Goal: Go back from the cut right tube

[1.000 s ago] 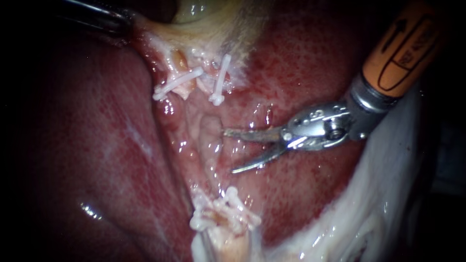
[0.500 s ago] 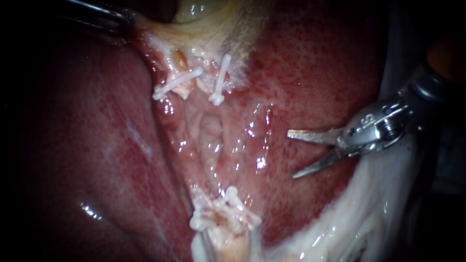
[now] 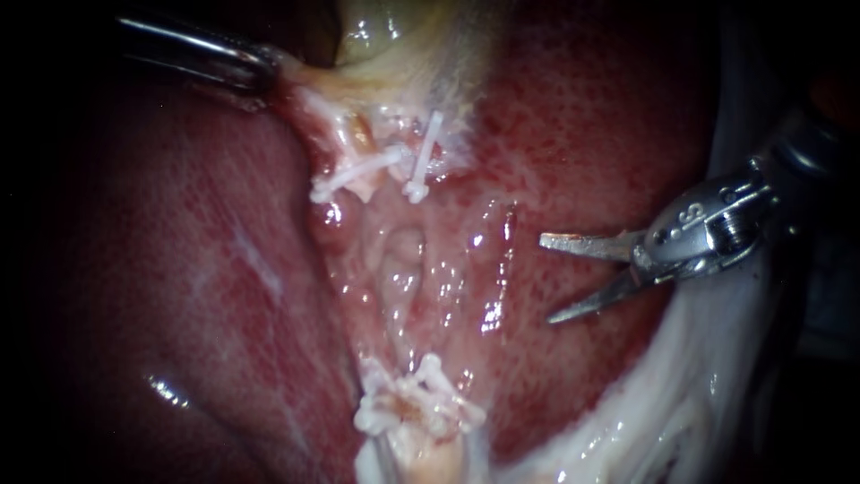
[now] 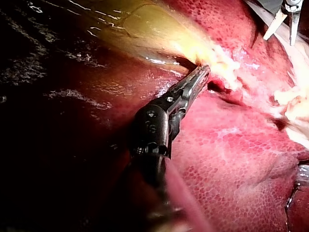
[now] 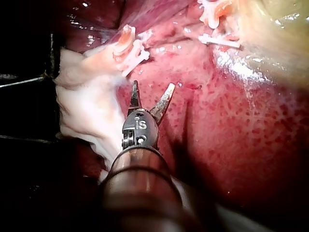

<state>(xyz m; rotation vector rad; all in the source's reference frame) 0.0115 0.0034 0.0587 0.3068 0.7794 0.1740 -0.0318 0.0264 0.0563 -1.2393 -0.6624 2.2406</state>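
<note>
In the endoscope view my right instrument (image 3: 547,279), a pair of blades, stands open over the red liver (image 3: 582,134), well right of the tubes and touching nothing. White clips (image 3: 358,175) sit on the upper stumps under the pale gallbladder (image 3: 403,45). More clips (image 3: 417,408) bunch on the lower stumps, and a wet gap lies between the two sets. My left instrument (image 3: 260,72) is shut on the gallbladder's edge at the upper left. The left wrist view shows its jaws (image 4: 200,77) together on that pale tissue. The right wrist view shows the blades (image 5: 152,94) apart, short of the clipped stump (image 5: 130,50).
White fatty tissue (image 3: 681,394) runs along the lower right, under my right instrument's shaft. The liver's dark lobe (image 3: 179,296) fills the left. My right instrument's blades (image 4: 282,21) show far ahead of my left instrument in the left wrist view.
My right instrument has drawn back to the right, away from the cut tube, blades still apart. My left instrument and the held gallbladder edge, with the upper clips, shifted slightly right and down.
</note>
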